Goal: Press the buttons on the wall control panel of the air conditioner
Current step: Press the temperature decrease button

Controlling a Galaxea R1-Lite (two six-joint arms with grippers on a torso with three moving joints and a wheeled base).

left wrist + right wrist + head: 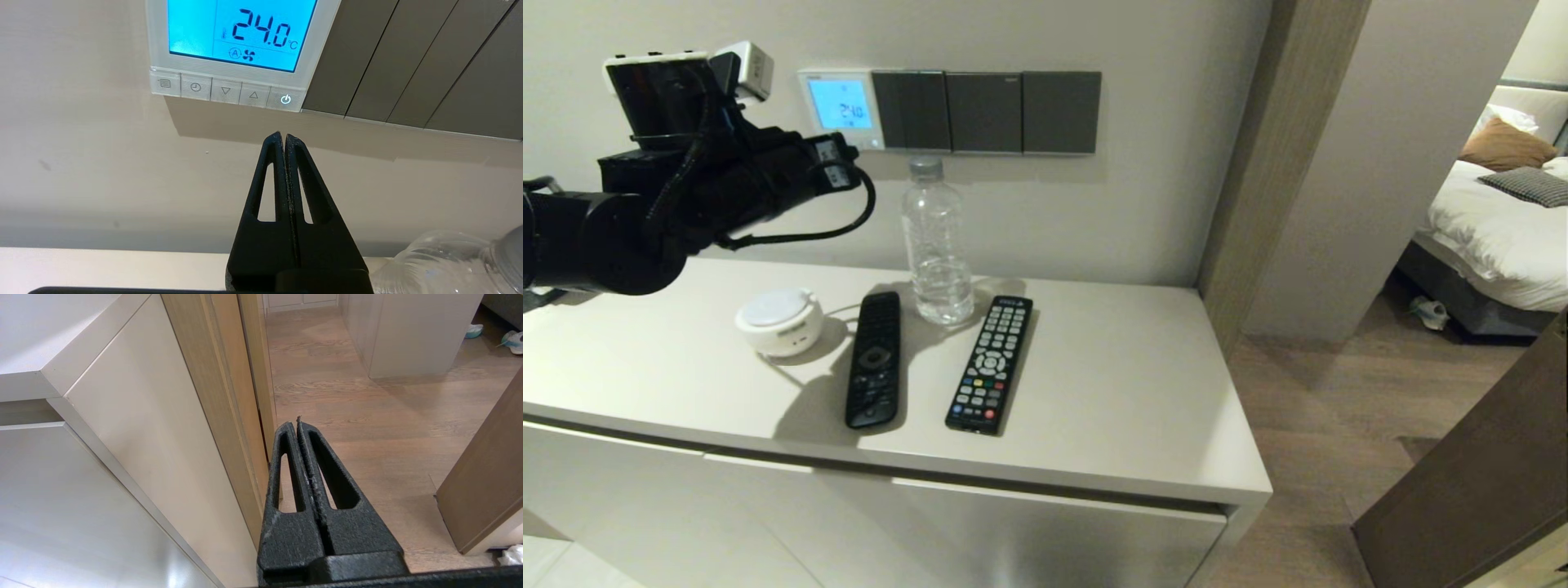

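The air conditioner's wall control panel (840, 108) is a small white square on the wall. Its screen is lit blue and reads 24.0 °C in the left wrist view (241, 34). The buttons (226, 89) form a row of several pale keys under the screen, with a lit power key (285, 99) at one end. My left gripper (283, 136) is shut and empty. Its tips are just below the power key and apart from it. In the head view the left gripper (849, 159) is raised near the panel's lower edge. My right gripper (297, 424) is shut and empty, parked low beside the cabinet over the floor.
Dark grey switch plates (986, 112) adjoin the panel on the right. Below on the cabinet top (1127, 392) stand a clear water bottle (937, 245), two black remotes (875, 359) (991, 363) and a round white device (780, 321). The bottle also shows in the left wrist view (441, 261).
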